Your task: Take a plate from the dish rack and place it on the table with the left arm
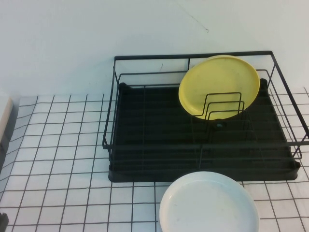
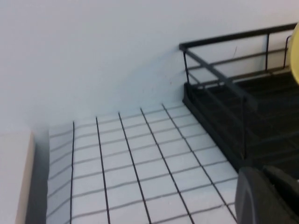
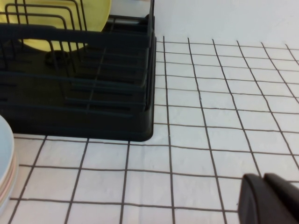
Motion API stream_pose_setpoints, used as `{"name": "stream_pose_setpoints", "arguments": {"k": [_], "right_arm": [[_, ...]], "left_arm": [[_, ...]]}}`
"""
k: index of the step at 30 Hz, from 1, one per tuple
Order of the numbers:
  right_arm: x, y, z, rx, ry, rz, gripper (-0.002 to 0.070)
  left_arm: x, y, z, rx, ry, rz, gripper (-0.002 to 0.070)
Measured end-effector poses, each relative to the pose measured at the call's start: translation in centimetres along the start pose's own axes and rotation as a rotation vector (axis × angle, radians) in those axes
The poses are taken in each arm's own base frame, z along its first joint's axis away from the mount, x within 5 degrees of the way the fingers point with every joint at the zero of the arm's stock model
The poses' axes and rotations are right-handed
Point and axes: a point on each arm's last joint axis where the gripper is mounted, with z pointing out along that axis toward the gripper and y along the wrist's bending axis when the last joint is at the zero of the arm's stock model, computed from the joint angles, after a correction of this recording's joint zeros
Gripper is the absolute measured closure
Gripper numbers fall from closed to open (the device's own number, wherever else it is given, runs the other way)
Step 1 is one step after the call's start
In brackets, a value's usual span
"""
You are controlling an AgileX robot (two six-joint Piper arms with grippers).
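Observation:
A stack of round plates, a white one on top, sits on the gridded table (image 1: 63,159), just in front of the black wire dish rack (image 1: 145,140); its edge also shows in the right wrist view (image 3: 4,163). My left gripper (image 2: 264,175) is shut and empty, low over the table beside the rack's left front corner (image 2: 219,140), well away from the plates. My right gripper (image 3: 264,179) is shut and empty, over the table off the rack's right side (image 3: 117,112). Only my left gripper shows in the high view.
A yellow plate (image 1: 219,86) leans upright in the rack's wire dividers, also showing in the right wrist view (image 3: 60,18). A beige object (image 1: 5,116) sits at the table's far left edge. A white wall rises behind the rack.

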Motion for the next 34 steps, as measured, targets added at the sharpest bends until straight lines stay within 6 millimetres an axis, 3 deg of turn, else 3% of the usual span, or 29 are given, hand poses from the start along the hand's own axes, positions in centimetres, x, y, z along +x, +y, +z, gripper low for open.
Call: {"name": "stream_pose_setpoints", "arguments": {"k": [7,21,34], "right_arm": [[0.0,0.0,0.0,0.000,0.000,0.000,0.0678],[0.0,0.0,0.0,0.000,0.000,0.000,0.0678],[0.0,0.0,0.0,0.000,0.000,0.000,0.0678]], "left_arm": [[2.6,0.1,0.5,-0.027,0.066,-0.045,0.0678],[3.7,1.0,0.3,-0.122,0.187,-0.046,0.0678],[3.7,1.0,0.3,-0.127,0.193,-0.056,0.0678]]}}
